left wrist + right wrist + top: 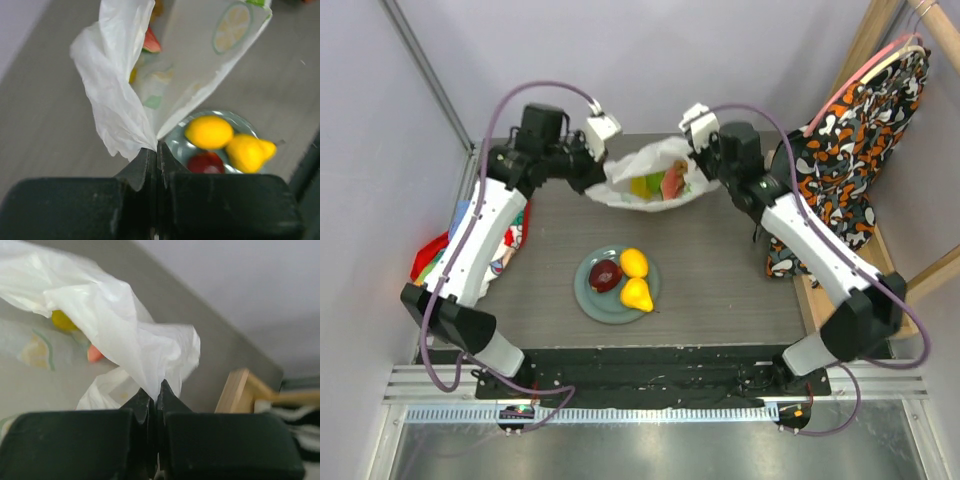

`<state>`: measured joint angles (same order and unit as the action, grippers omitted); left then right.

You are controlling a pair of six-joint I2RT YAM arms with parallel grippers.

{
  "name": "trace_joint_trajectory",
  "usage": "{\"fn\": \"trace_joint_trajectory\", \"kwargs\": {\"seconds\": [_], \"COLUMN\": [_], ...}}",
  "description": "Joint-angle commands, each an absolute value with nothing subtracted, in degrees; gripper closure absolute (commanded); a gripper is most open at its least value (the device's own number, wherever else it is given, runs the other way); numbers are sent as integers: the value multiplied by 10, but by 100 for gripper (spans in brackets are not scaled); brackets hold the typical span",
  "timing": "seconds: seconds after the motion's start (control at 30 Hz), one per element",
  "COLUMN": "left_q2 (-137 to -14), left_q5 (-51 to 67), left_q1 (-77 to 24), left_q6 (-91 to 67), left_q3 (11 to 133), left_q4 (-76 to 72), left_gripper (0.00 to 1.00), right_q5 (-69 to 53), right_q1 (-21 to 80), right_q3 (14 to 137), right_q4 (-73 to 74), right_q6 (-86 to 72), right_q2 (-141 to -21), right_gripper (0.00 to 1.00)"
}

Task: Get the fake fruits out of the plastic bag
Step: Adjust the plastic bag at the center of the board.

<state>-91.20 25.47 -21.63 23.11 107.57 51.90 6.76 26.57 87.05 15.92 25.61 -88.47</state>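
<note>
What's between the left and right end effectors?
The thin translucent white plastic bag, edges pinched by left end effector and right end effector; top view.

Veiled, cropped, blurred

Inside the plastic bag (620, 185), the fake fruits (670, 186) show only as coloured smudges; their number cannot be told. In the left wrist view the bag runs off the top edge; below it the plate (176, 145) is partly behind the bag's wall, the dark red fruit (207, 163) cut by the left gripper (157, 148). In the right wrist view the bag leaves the left edge, blurred yellow and orange patches behind its film
</note>
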Motion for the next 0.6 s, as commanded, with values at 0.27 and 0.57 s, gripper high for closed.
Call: {"fn": "trace_joint_trajectory", "kwargs": {"seconds": [0.27,0.57], "left_q2": [-797,-832], "left_q5": [228,255], "left_q1": [-289,-290], "left_q6": [109,33], "left_q3": [834,903], "left_q4": [433,401], "left_gripper": [100,100], "right_q5": [47,-208], "right_q1": [265,293], "right_q3": [559,802], "right_q4": [353,420], "right_q6": [166,196], "right_q2": [-635,-691], "right_gripper": [51,49]}}
